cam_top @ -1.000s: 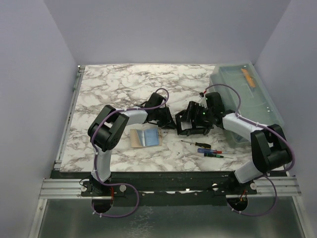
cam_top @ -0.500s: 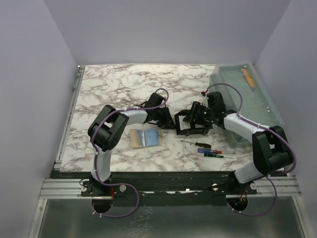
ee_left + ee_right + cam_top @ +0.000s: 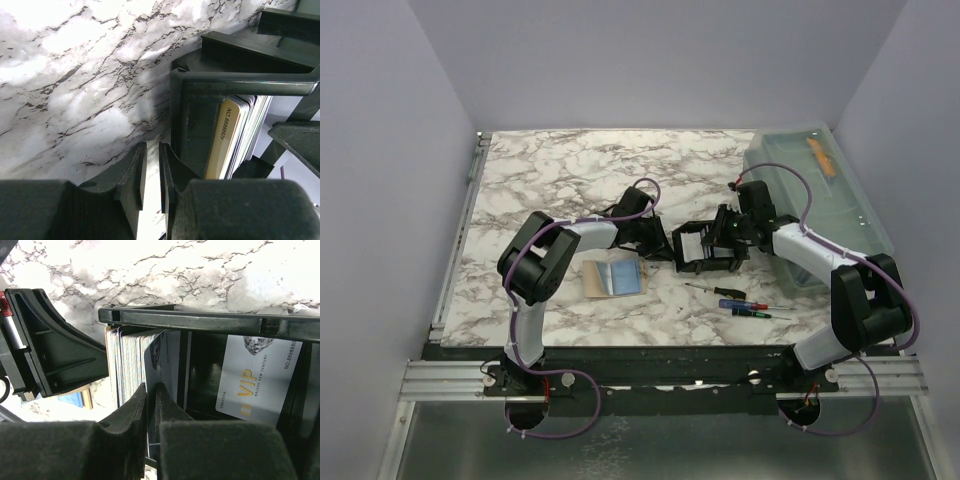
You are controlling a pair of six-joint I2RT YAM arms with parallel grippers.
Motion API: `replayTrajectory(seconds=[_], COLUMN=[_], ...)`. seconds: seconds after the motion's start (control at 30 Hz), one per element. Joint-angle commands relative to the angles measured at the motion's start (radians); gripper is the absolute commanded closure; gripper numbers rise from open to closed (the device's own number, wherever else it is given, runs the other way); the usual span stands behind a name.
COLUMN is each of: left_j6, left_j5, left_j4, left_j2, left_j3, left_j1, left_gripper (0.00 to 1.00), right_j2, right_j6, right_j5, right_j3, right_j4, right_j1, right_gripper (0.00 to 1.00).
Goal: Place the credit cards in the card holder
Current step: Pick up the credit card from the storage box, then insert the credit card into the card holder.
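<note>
The black card holder (image 3: 703, 266) sits mid-table between both arms. In the right wrist view its far wall (image 3: 200, 317) runs across the frame. A stack of cards (image 3: 127, 362) stands on edge inside and a white VIP card (image 3: 255, 377) lies flat in it. My right gripper (image 3: 151, 386) (image 3: 722, 238) is shut on a pale card (image 3: 167, 352) standing next to the stack. My left gripper (image 3: 152, 147) (image 3: 658, 243) sits against the holder's left wall (image 3: 240, 82), its jaws a narrow slit apart with only table showing between. An open tan and light blue booklet lies left of the holder.
Three small screwdrivers (image 3: 740, 302) lie in front of the holder, toward the right arm. A large translucent lidded bin (image 3: 825, 205) with an orange item (image 3: 820, 158) inside stands along the right edge. Marble table (image 3: 570, 170) stretches behind and to the left.
My right gripper has gone from wide open to shut on the pale card and drawn slightly right, uncovering the cards in the holder. The left arm has stayed still.
</note>
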Motion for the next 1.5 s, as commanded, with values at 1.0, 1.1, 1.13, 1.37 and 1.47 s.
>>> replayTrajectory(seconds=[1.0,1.1,1.13,1.37,1.47], left_j6=[-0.057,-0.25,-0.306,-0.471,-0.541], left_j5=[0.498,0.537,0.538,0.514,0.513], left_j4=[0.081,0.364,0.438,0.694,0.802], left_j2=[-0.569,-0.637,-0.651,-0.704,-0.711], left_j3=[-0.193,-0.311,-0.341,-0.459,-0.493], left_j1=[0.302,0.324,0.329,0.342,0.343], left_gripper=[0.21,0.18,0.18,0.27,0.39], right_j2=[-0.191,-0.172,-0.163,-0.105,-0.085], right_j6=[0.295,0.414,0.442,0.527,0.53], right_j5=[-0.397,-0.409,-0.404,-0.363,-0.351], right_j3=[0.072,0.029,0.02,0.017,0.023], right_j4=[0.355,0.57,0.619,0.784,0.797], right_j1=[0.1,0.14,0.152,0.206,0.226], right_gripper=[1.0,1.0,1.0,1.0,1.0])
